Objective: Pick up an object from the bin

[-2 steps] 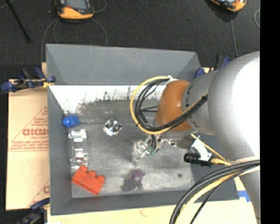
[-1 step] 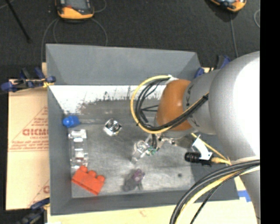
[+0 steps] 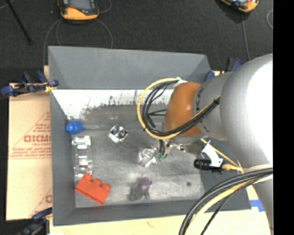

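Clear glinting plastic piece [image 3: 147, 156] lies on the floor of the bin [image 3: 179, 176] near its middle, just beside the pincer [image 3: 161, 155]. Nothing looks lifted yet, so grasp and lift remain. Whether the pincer is clenched or released I cannot tell. The piece's long axis seems to slant lower-left to upper-right, uncertainly

A dark, finely speckled floor [image 3: 138, 27] surrounds the grey metal bin [image 3: 124, 66]. At the far left lies an orange-and-black device [image 3: 79, 10], and a second device [image 3: 240, 3] lies at the far right, with thin cables [image 3: 110, 32] looping nearby. Light falls brightest on the bin's far inner wall, scuffed with dark marks.
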Motion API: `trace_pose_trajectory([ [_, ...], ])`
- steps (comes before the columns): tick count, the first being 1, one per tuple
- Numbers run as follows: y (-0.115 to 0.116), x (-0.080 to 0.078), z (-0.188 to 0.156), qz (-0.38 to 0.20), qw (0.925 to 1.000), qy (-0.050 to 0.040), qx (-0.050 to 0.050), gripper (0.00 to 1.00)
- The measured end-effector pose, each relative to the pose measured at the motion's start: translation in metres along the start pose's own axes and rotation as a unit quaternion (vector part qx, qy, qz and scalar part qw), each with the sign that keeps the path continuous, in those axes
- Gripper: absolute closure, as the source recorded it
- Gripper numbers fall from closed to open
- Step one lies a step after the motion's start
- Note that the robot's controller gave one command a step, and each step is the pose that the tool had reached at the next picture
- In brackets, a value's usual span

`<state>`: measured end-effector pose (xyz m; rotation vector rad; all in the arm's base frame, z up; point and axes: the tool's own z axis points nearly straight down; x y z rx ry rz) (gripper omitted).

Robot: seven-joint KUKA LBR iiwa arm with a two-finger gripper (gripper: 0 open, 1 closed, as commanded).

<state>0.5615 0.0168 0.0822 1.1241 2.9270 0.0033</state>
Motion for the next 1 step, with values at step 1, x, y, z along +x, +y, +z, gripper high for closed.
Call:
trace_pose_trajectory([
  [1,0.0015,-0.0027,-0.0982,-0.003,1.0,-0.0008,-0.001,1.0],
])
